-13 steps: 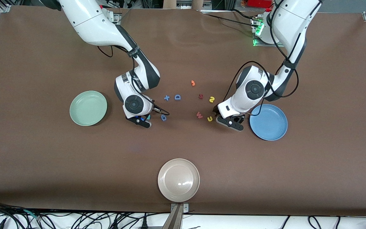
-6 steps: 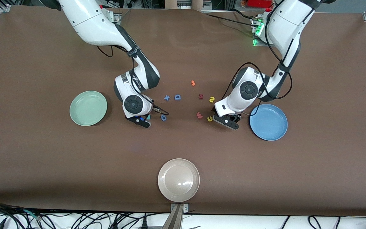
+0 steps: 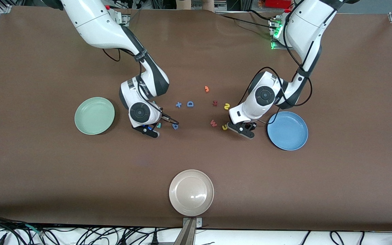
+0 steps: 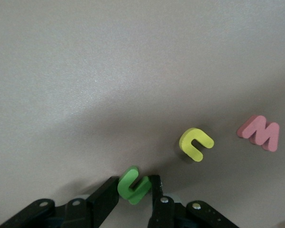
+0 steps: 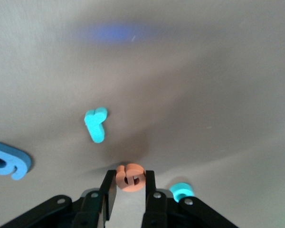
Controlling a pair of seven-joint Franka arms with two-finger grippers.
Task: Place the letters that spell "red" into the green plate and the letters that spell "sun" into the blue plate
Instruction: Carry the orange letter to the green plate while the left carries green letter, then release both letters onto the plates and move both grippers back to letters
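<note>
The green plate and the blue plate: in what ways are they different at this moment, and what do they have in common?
Colour: the green plate is pale mint, the blue plate is sky blue.
Place: the green plate lies toward the right arm's end of the table, the blue plate toward the left arm's end, slightly nearer to the front camera.
In common: both are round with a shallow rim, look the same size, and hold no letters yet.

Matt foam, glossy plates

The orange "e" [image 5: 130,177] looked soft, matt foam between black fingers; the beige plate [image 3: 191,193] shone glossy; the table [image 3: 284,177] was dull brown.
</note>
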